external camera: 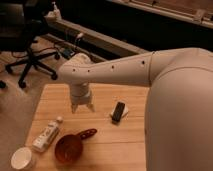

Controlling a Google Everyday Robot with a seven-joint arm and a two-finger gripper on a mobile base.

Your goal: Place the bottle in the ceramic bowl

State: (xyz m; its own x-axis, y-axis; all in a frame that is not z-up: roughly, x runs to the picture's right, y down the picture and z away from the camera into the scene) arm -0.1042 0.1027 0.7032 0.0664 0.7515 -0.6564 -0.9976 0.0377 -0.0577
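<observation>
Gripper hung over the counter, mid-left, fingers spread, holding nothing. One bottle lay flat near the left edge, just beside one ceramic bowl. One white cup sat at the near-left corner. One black block lay right of the gripper. Bare wood between gripper and bowl.

One bottle, slim, white, lying on its side left of bowl, reddish-brown, sitting upright, handle pointing right; gripper hanging nearby.

One bottle, one ceramic bowl, one cup, one block, one tool over the table.
</observation>
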